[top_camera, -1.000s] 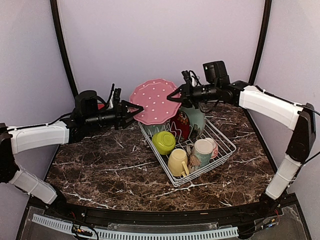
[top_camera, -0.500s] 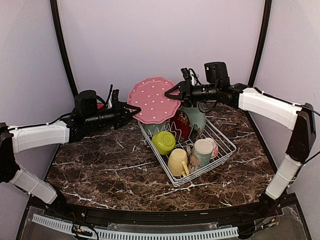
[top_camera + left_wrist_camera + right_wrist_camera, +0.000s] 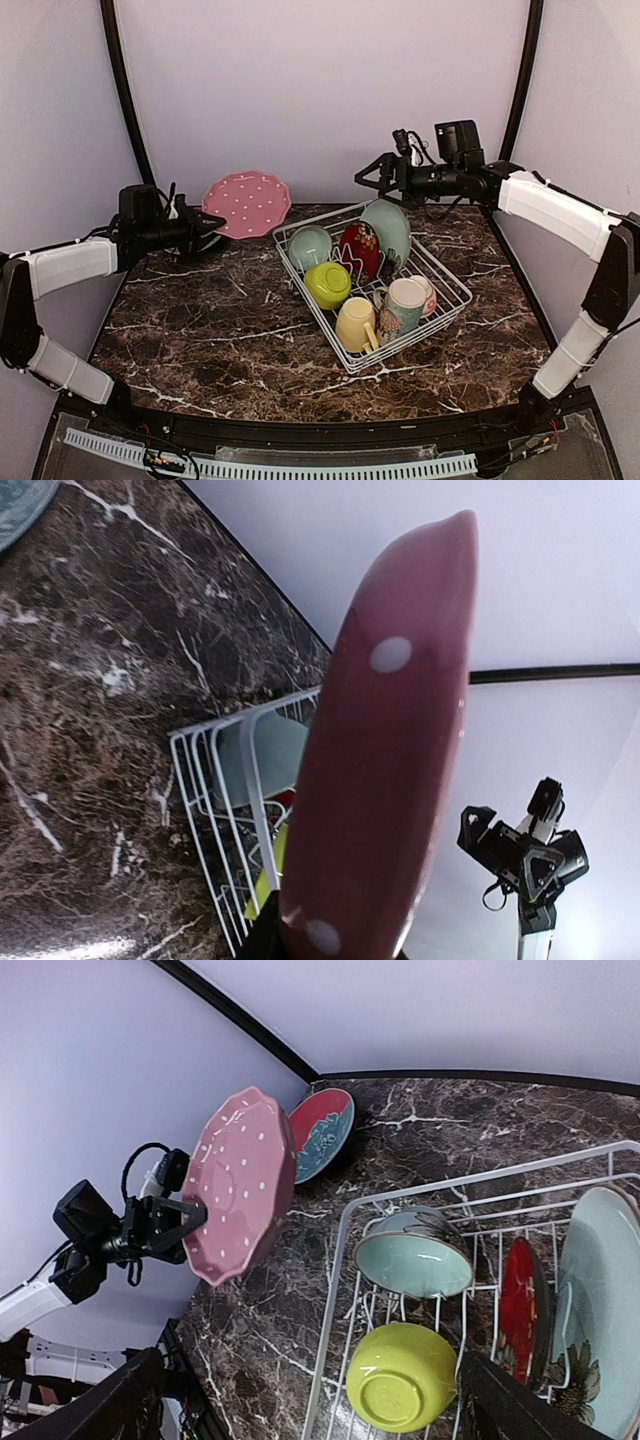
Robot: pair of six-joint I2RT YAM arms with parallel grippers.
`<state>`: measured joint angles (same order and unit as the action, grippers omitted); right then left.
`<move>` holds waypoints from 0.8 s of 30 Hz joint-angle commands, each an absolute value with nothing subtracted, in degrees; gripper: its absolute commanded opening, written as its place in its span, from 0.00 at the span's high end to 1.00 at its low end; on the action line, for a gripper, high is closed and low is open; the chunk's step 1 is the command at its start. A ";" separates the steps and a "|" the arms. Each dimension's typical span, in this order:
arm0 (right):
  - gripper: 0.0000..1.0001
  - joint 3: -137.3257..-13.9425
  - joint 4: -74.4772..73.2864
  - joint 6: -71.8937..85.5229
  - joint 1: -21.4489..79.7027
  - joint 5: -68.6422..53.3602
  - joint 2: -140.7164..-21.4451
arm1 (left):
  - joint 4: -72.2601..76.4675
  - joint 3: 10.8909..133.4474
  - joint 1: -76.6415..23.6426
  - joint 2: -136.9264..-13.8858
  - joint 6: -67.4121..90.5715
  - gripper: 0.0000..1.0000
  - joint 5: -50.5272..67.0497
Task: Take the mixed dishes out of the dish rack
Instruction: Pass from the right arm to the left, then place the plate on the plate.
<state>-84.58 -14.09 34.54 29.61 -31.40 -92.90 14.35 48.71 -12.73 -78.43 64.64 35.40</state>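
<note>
My left gripper [image 3: 208, 228] is shut on the rim of the pink dotted plate [image 3: 247, 203] and holds it tilted in the air left of the dish rack [image 3: 346, 362]. In the left wrist view the plate [image 3: 390, 760] stands edge-on, with dark fingers [image 3: 262, 935] at its base. My right gripper [image 3: 370, 172] hangs open and empty above the rack's back edge. The rack holds a teal bowl [image 3: 310, 245], a lime bowl [image 3: 327, 284], a red plate [image 3: 358, 250], a pale green plate [image 3: 388, 228], a yellow mug [image 3: 355, 323] and a cream patterned mug [image 3: 403, 305].
A red and teal plate [image 3: 322, 1132] lies on the marble table at the back left, behind the held pink plate [image 3: 245, 1180]. Black curved posts and the lilac wall close in the back. Bare marble [image 3: 220, 330] stretches left of and in front of the rack.
Both grippers held the pink plate above the rack. The right one has opened and drawn back to the right. The left arm has swung the plate left, away from the rack.
</note>
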 commanded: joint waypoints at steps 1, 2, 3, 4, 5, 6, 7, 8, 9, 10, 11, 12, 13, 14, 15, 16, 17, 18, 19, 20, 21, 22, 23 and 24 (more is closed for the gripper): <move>0.01 -87.77 -23.52 26.49 29.27 -24.51 -89.29 | 13.06 51.51 -4.53 -74.67 60.35 0.99 40.51; 0.01 -87.75 -24.46 25.78 29.26 -23.25 -88.63 | 12.73 52.25 -1.90 -75.17 60.01 0.99 40.86; 0.01 -87.49 -25.05 25.21 29.26 -22.22 -87.69 | 11.93 52.67 -0.29 -76.40 59.17 0.99 41.15; 0.01 -86.89 -25.39 24.88 29.24 -21.23 -86.44 | 11.54 53.66 2.30 -77.09 58.68 0.99 41.10; 0.01 -86.33 -25.74 24.58 29.20 -20.38 -85.52 | 10.25 54.25 3.44 -78.78 57.76 0.99 40.77; 0.01 -85.90 -26.16 24.41 29.26 -19.66 -84.57 | 9.74 55.49 5.60 -79.64 57.53 0.99 40.52; 0.01 -85.53 -26.62 24.35 29.27 -18.94 -83.73 | 9.93 56.00 6.58 -81.76 57.32 0.99 40.65; 0.01 -85.17 -26.97 24.32 29.27 -18.50 -82.94 | 10.06 57.33 8.24 -83.03 57.22 0.99 40.95; 0.01 -84.84 -27.32 24.35 29.22 -18.04 -82.06 | 10.32 58.06 8.91 -85.29 57.13 0.99 41.08; 0.01 -84.42 -27.59 24.42 29.26 -17.65 -81.35 | 10.78 59.32 10.05 -87.57 57.04 0.99 41.36; 0.01 -84.00 -27.86 24.53 29.27 -17.28 -80.56 | 11.22 60.11 10.47 -88.79 56.32 0.99 41.34; 0.01 -83.54 -28.07 24.67 29.26 -16.85 -79.82 | 10.62 62.07 11.19 -91.06 55.76 0.99 40.74; 0.01 -83.19 -28.36 24.80 29.20 -16.42 -79.09 | 9.55 62.98 11.48 -92.33 54.35 0.99 40.46; 0.01 -82.96 -28.79 24.79 29.24 -15.97 -78.46 | 9.08 64.79 12.01 -94.85 53.67 0.99 39.80; 0.01 -82.83 -29.15 24.79 29.22 -15.56 -78.01 | 7.92 65.71 12.29 -96.11 52.73 0.99 39.54; 0.01 -82.72 -29.62 24.81 29.24 -15.00 -77.50 | 7.83 67.38 12.72 -98.78 52.60 0.99 39.66; 0.01 -82.66 -30.12 24.81 29.23 -14.61 -77.02 | 8.04 68.06 13.22 -100.06 52.55 0.99 39.87; 0.01 -82.62 -30.34 24.79 29.26 -14.26 -76.61 | 8.02 69.66 13.38 -102.45 52.62 0.99 40.29; 0.01 -82.50 -30.61 24.91 29.21 -14.01 -76.23 | 8.07 70.43 13.61 -103.43 52.50 0.99 40.40; 0.01 -82.40 -30.72 25.02 29.18 -13.78 -75.84 | 7.81 71.94 13.66 -105.13 51.95 0.99 40.27; 0.01 -82.36 -30.82 25.16 29.18 -13.72 -75.57 | 7.16 73.36 13.65 -106.00 51.77 0.99 40.31; 0.01 -82.28 -30.84 25.35 29.25 -13.70 -75.39 | 7.02 73.94 13.68 -107.38 51.48 0.99 40.49; 0.01 -82.12 -30.78 25.50 29.25 -13.78 -75.32 | 6.85 74.71 13.70 -107.96 51.32 0.99 40.46; 0.01 -82.03 -30.70 25.78 29.21 -13.76 -75.32 | 6.50 75.02 13.71 -108.75 50.69 0.99 40.00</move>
